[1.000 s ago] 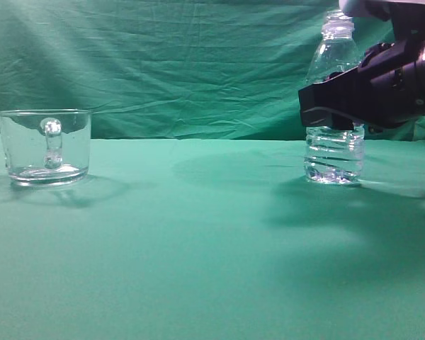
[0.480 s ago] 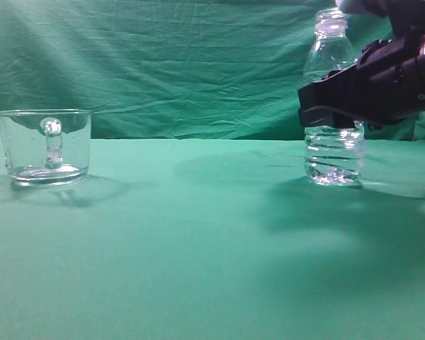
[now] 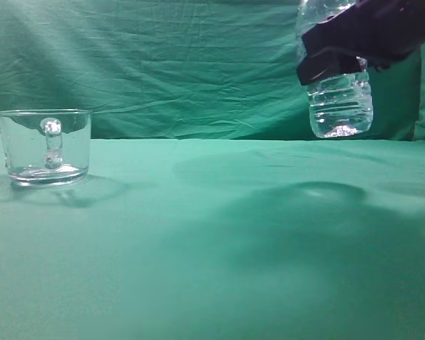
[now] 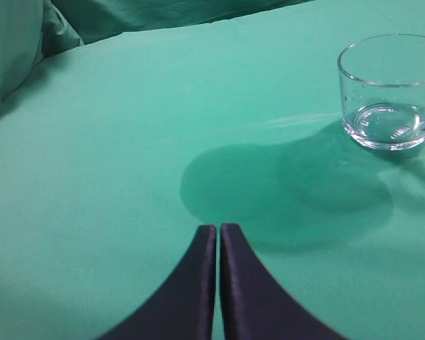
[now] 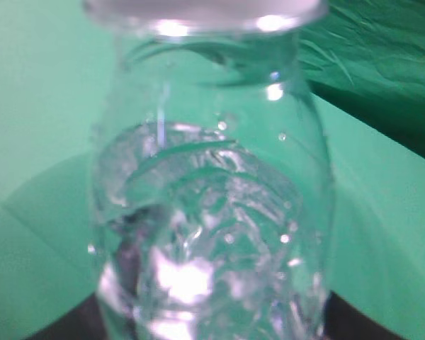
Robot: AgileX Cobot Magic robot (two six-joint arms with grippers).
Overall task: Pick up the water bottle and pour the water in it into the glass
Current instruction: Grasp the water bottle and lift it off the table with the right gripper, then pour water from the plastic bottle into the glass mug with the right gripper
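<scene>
The pick-up part of the task looked done. The right hand (image 3: 336,60) was clamped around the middle of the water bottle (image 3: 340,106), and the bottle hung clear of the green surface (image 3: 212,248), its ribbed base well above the cloth with only a soft shadow beneath it. It stood close to upright, perhaps leaning a little; its neck ran out of the top of the exterior view, so the tilt could not be read exactly. The right wrist view was filled by the bottle's clear body, and some water (image 5: 198,269) showed in its lower part, though how much was hard to tell through the glare.

The glass (image 3: 46,146), a short clear mug with a looped handle, sat on the surface at the far left, well apart from the bottle. It appeared empty in both the exterior and left wrist views, so no pouring had begun.

The left hand (image 4: 218,237) hovered over bare cloth near the glass with its jaws pressed together, holding nothing.

Judging from this, what remained was carrying the bottle across to the glass, bringing its mouth over the rim, and tipping it to pour.
</scene>
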